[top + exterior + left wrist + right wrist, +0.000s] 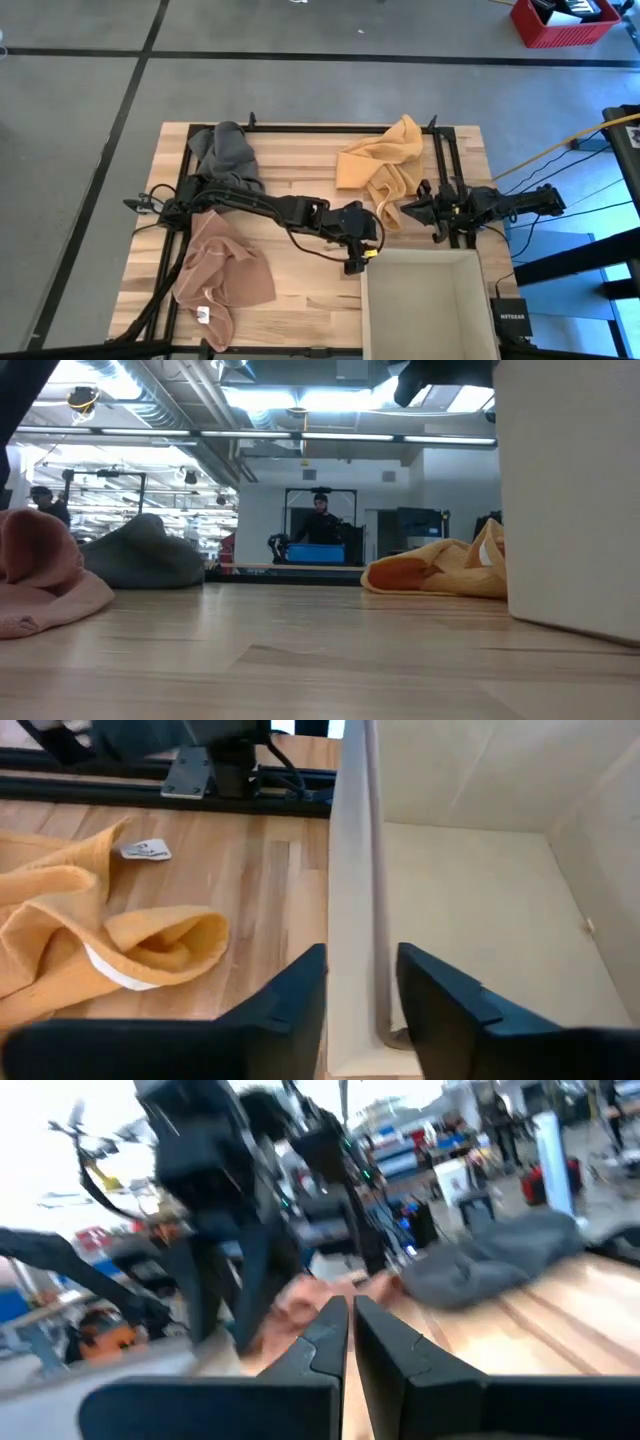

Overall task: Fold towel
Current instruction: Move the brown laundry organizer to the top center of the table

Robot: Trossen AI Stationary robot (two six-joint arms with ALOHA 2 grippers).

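Note:
Three crumpled towels lie on the wooden table: a grey one [225, 155] far left, an orange one [385, 165] far middle, a pink one [220, 275] near left. A white box [365, 290] stands at the near right. My left gripper [360, 258] is at the box's far left corner. In the left wrist view its fingers [362, 952] stand apart, with the box's wall [350, 870] between them and the orange towel [90, 930] beside them. My right gripper [405, 210] is shut and holds nothing, just beside the orange towel's near right edge. My left gripper has one finger [300, 985] outside the box's wall and one [430, 985] inside, at the wall's corner end [380, 1035]. It comes slanting down from the table's left, with its fingers lying along the wall. I cannot tell whether either finger touches it.
Black frame rails [340, 128] run along the table's far edge and down both sides. A small black device [510, 318] sits beside the box at the right. A red crate [565, 22] stands on the floor beyond. A person [320, 520] is far off in the room.

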